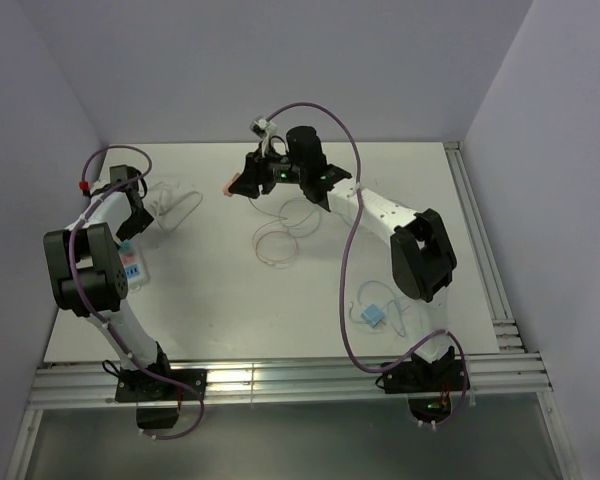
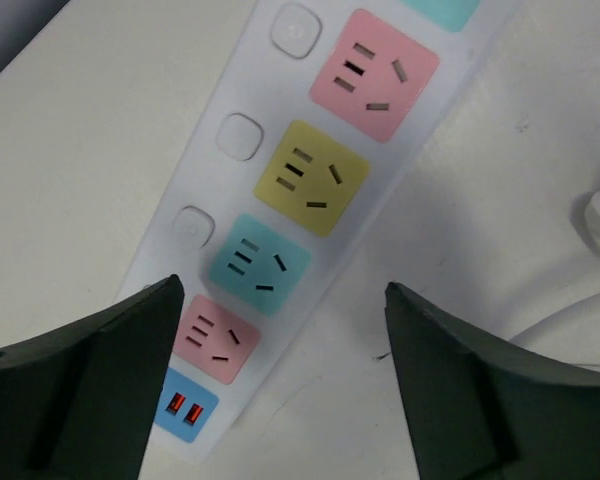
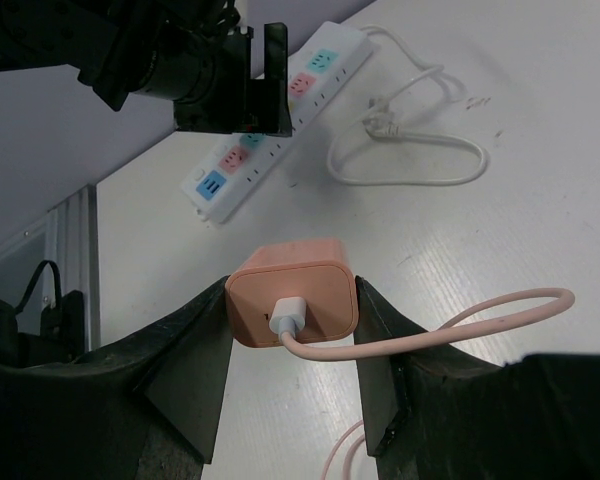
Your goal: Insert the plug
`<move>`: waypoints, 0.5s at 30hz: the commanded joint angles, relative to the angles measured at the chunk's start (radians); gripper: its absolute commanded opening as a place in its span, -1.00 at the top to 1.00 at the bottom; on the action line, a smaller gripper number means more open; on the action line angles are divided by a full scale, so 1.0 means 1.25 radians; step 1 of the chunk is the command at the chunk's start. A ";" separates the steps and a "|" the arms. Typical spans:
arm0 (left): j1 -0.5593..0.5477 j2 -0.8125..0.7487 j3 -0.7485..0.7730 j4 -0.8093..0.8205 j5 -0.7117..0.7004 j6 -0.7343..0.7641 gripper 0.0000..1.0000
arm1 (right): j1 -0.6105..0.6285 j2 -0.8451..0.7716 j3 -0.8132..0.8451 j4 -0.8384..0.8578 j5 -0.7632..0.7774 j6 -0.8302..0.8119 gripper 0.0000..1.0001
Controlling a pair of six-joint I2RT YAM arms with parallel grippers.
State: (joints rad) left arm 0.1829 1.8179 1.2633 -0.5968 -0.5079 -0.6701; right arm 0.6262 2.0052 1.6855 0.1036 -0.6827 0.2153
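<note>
The white power strip [image 2: 280,180] with pink, yellow and teal sockets lies on the table at the left; it also shows in the top view [image 1: 133,264] and the right wrist view [image 3: 270,130]. My left gripper [image 2: 282,290] is open and empty, hovering over the strip's end near the blue USB panel [image 2: 185,408]. My right gripper [image 3: 292,300] is shut on a pink charger plug [image 3: 292,285], held above the table at the back middle [image 1: 230,187]. The plug's prongs are hidden. A pink cable [image 3: 460,320] runs from its back.
The strip's white cord [image 3: 410,150] [image 1: 175,205] loops on the table between the two grippers. The pink cable coils on the table centre [image 1: 280,240]. A small blue item with a white cable [image 1: 372,314] lies near the right arm's base. Metal rails [image 1: 280,380] edge the table's front.
</note>
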 commanded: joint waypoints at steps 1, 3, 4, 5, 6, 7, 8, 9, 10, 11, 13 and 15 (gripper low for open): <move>0.005 -0.037 0.019 -0.043 -0.019 -0.012 -0.80 | 0.005 -0.064 -0.005 0.033 -0.012 -0.020 1.00; 0.005 -0.037 0.009 -0.039 -0.032 -0.005 -0.84 | 0.003 -0.068 -0.010 0.034 -0.013 -0.025 1.00; 0.005 -0.037 0.006 -0.037 -0.024 -0.005 -0.85 | 0.003 -0.068 -0.011 0.035 -0.015 -0.026 1.00; 0.009 -0.035 0.003 -0.032 -0.011 -0.004 -0.86 | 0.003 -0.069 -0.013 0.036 -0.017 -0.025 1.00; 0.016 -0.027 -0.005 -0.032 0.002 -0.001 -0.86 | 0.005 -0.069 -0.017 0.040 -0.018 -0.026 1.00; 0.022 -0.021 -0.007 -0.035 0.017 -0.006 -0.87 | 0.003 -0.069 -0.017 0.042 -0.022 -0.024 1.00; 0.036 -0.015 -0.010 -0.032 0.026 -0.004 -0.87 | 0.003 -0.067 -0.017 0.044 -0.024 -0.020 1.00; 0.045 -0.004 -0.018 -0.032 0.032 0.000 -0.89 | 0.003 -0.065 -0.018 0.046 -0.025 -0.020 1.00; 0.052 0.000 -0.023 -0.029 0.041 0.005 -0.89 | 0.002 -0.065 -0.017 0.046 -0.027 -0.019 1.00; 0.066 0.000 -0.029 -0.022 0.055 0.008 -0.90 | 0.002 -0.065 -0.018 0.046 -0.031 -0.020 1.00; 0.072 -0.012 -0.053 0.010 0.069 0.033 -0.90 | 0.002 -0.069 -0.022 0.044 -0.031 -0.024 1.00; 0.073 -0.012 -0.057 0.023 0.085 0.051 -0.92 | 0.002 -0.074 -0.028 0.046 -0.026 -0.026 1.00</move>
State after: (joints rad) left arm 0.2642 1.8149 1.2114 -0.6022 -0.4549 -0.6468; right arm 0.6262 1.9881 1.6619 0.1097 -0.7010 0.2005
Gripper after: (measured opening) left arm 0.955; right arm 0.544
